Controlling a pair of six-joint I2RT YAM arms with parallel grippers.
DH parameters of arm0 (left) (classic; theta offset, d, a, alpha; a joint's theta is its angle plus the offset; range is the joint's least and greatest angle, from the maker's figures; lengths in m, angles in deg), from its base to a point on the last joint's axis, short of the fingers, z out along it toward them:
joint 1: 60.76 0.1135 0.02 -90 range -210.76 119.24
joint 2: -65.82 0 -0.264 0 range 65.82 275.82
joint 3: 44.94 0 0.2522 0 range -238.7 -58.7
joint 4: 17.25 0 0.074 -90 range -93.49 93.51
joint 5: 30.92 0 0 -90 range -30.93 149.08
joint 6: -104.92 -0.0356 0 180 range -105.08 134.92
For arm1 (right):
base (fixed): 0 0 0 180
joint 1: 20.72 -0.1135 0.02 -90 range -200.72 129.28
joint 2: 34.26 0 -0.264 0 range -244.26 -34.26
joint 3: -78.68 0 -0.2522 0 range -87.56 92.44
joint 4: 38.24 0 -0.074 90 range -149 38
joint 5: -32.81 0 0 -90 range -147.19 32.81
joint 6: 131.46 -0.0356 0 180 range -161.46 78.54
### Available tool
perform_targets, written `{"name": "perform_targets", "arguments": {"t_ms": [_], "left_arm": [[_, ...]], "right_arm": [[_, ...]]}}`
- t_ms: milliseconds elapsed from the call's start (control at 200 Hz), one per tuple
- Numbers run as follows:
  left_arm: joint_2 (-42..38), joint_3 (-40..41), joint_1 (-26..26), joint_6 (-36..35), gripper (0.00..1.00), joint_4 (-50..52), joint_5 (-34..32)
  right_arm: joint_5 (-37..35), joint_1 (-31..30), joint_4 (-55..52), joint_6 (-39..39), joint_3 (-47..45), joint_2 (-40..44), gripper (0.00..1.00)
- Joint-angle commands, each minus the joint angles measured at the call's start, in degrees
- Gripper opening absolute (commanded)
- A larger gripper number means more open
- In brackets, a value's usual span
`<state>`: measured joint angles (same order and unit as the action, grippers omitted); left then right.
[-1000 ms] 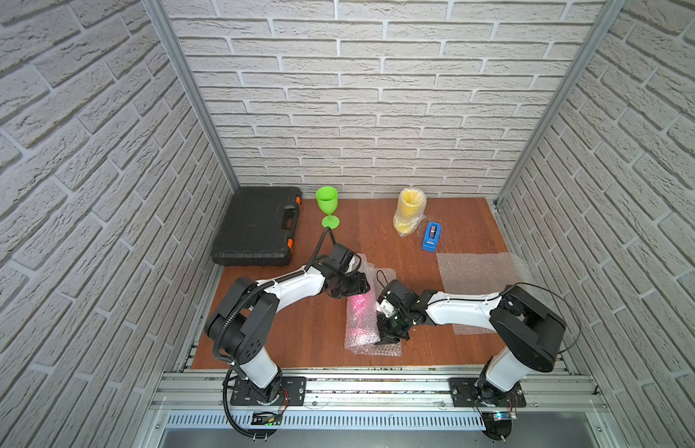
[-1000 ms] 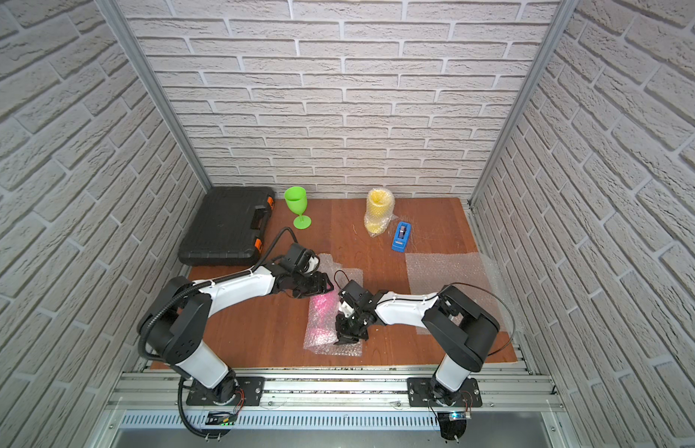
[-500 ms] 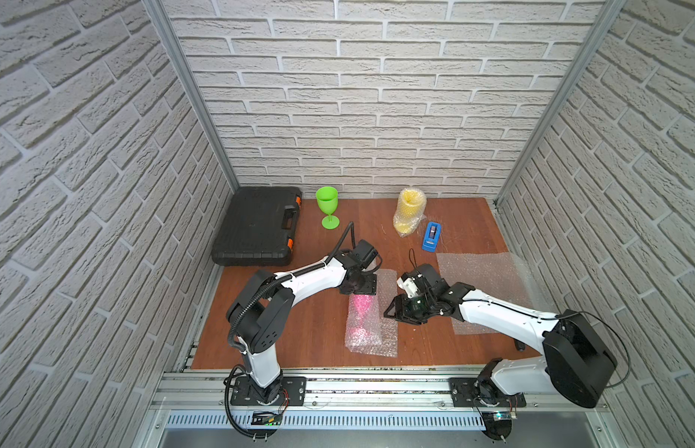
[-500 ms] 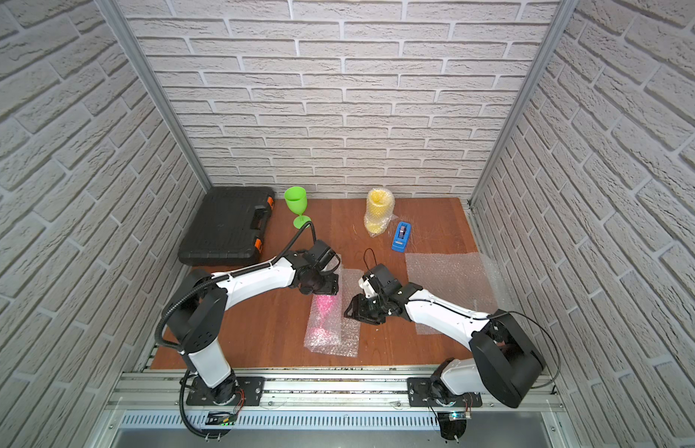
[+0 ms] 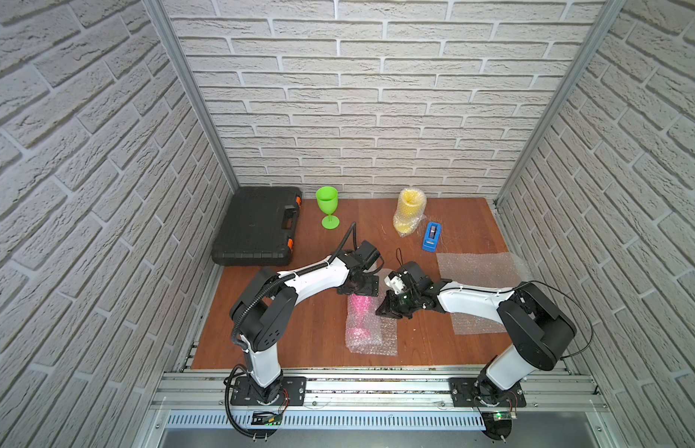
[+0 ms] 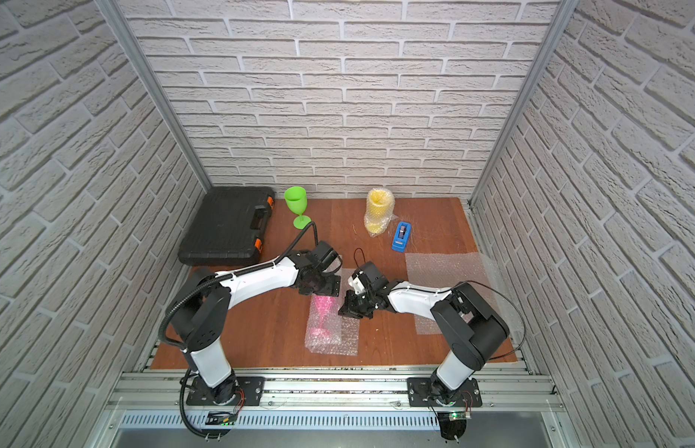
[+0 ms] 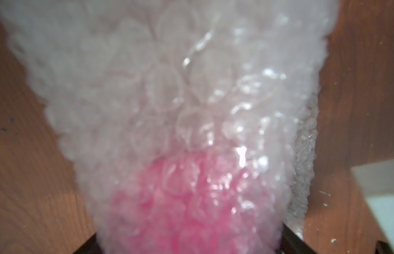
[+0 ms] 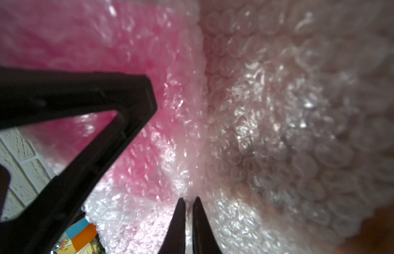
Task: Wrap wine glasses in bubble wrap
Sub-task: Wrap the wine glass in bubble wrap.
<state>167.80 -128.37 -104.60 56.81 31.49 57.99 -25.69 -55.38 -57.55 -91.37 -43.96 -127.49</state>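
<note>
Since the pink goblet lies on its side near the middle of the worktop, loosely rolled in its bubble wrap, the step in hand looks like tightening that roll. The right fingers are pinched together on a thin fold of the wrap at the bundle's side. They should draw that flap snug over the goblet, not lift it. The left fingers stand spread wide, straddling the bundle's far end and gripping nothing visible. They should steady the bundle so it neither rolls nor unwinds. The blue tape dispenser waits behind.
</note>
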Motion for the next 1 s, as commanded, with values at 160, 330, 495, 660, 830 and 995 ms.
{"name": "perform_targets", "arguments": {"t_ms": [160,330,495,660,830,995], "left_arm": [[-8.85,2.53,2.29,-3.53,0.98,-2.94,2.30],[-14.72,5.66,4.39,-1.58,0.98,-6.06,4.45],[-18.59,10.67,4.99,1.57,0.98,-7.86,5.57],[-17.08,16.20,3.97,5.13,0.94,-15.79,10.62],[-12.75,17.70,2.73,6.78,0.90,-21.36,12.22],[-8.72,15.11,1.79,6.76,0.90,-21.41,12.60]], "right_arm": [[0.12,1.78,0.49,-0.28,-2.96,0.44,0.03],[-0.06,2.48,-0.24,-0.36,-3.49,0.48,0.03],[0.00,3.10,-0.88,-0.28,-3.69,0.21,0.03],[0.30,3.56,-1.41,0.07,-3.52,-0.01,0.03],[0.35,3.81,-1.94,0.33,-3.25,0.06,0.03],[-1.16,4.28,-5.62,1.48,-2.68,2.87,0.09]]}}
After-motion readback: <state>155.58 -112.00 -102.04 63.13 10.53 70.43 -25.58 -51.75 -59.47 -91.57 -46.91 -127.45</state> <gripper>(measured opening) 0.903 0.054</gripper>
